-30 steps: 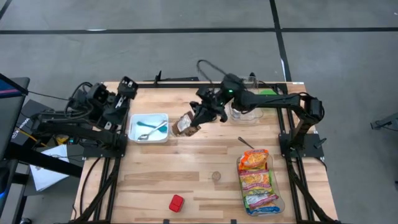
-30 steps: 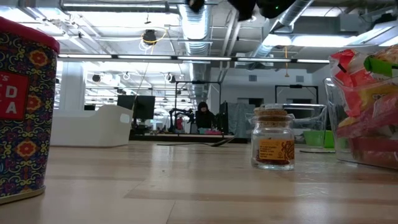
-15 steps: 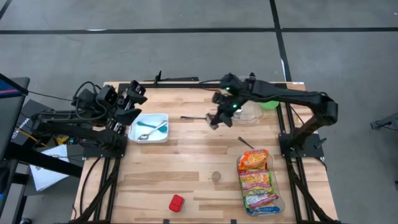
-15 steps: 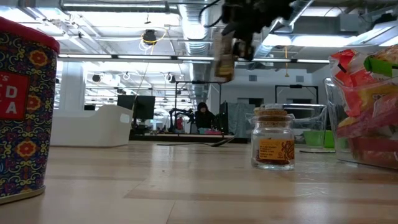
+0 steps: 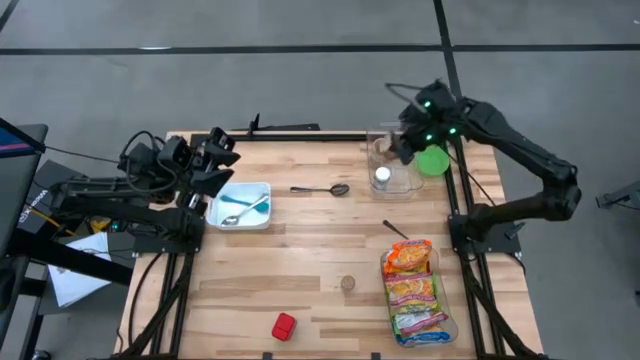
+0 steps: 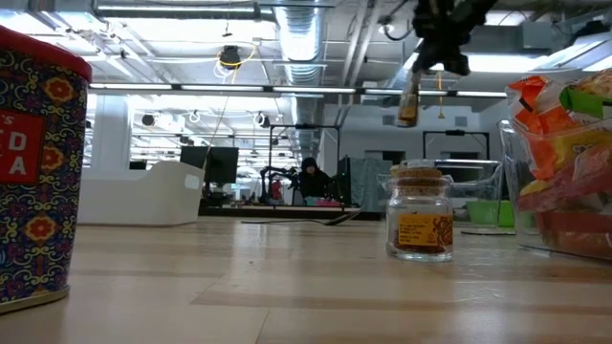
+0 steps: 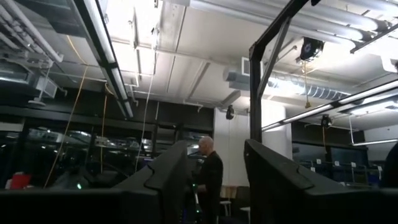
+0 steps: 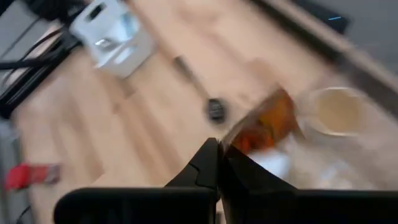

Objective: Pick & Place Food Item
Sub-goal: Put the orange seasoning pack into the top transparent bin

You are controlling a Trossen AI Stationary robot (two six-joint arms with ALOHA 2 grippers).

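My right gripper (image 8: 219, 153) is shut on a brown food packet (image 8: 264, 121). It hovers over the clear container (image 5: 392, 172) at the table's far right, which holds a white-lidded item (image 5: 381, 177). In the low view the packet (image 6: 408, 100) hangs high above the table. In the high view my right gripper (image 5: 402, 145) covers the packet. My left gripper (image 5: 222, 150) waits at the far left beside the white tray (image 5: 212, 205). It points upward, and its fingers (image 7: 163, 177) stand apart with nothing between them. My right gripper pinches the packet by its upper end (image 8: 239, 142) between its two shut fingers. The fingers slant down from above. The packet hangs below them, lifted clear of the table and above the container.
A green bowl (image 5: 434, 160) sits just right of the container. A metal spoon (image 5: 322, 189) lies mid-table. The white tray holds a blue spoon (image 5: 245, 208). Noodle packets in a clear bin (image 5: 412, 290), a small jar (image 5: 347, 283) and a red can (image 5: 284, 325) stand nearer.
My right gripper has swept from beside the white tray toward the table's far right, carrying the brown packet clear of the table to above the clear container, and has tipped to point downward. The spoon it covered now shows.
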